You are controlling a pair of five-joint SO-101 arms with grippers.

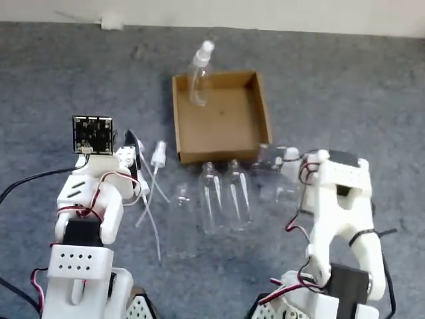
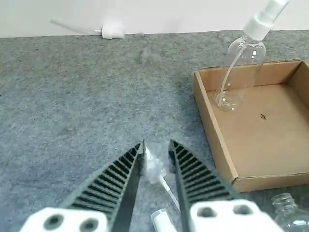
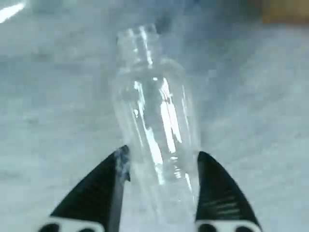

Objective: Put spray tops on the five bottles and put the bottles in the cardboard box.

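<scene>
A spray top (image 2: 155, 168) lies below the narrowly set left fingers (image 2: 120, 180), off the near left corner of the cardboard box (image 1: 219, 155) on the worktop (image 1: 332, 80). An uncapped bottle (image 3: 154, 111) is gripped by the right fingers (image 3: 104, 188) at the box's near right corner. A capped bottle (image 1: 198, 76) is leaned in the box's far left corner. Three more open bottles (image 1: 211, 193) are seen just before its near wall.

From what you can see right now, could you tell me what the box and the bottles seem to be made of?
Box: matte brown cardboard, judging by its folded walls. Bottles: clear, glossy, probably plastic, with bright glints; glass cannot be excluded.
</scene>
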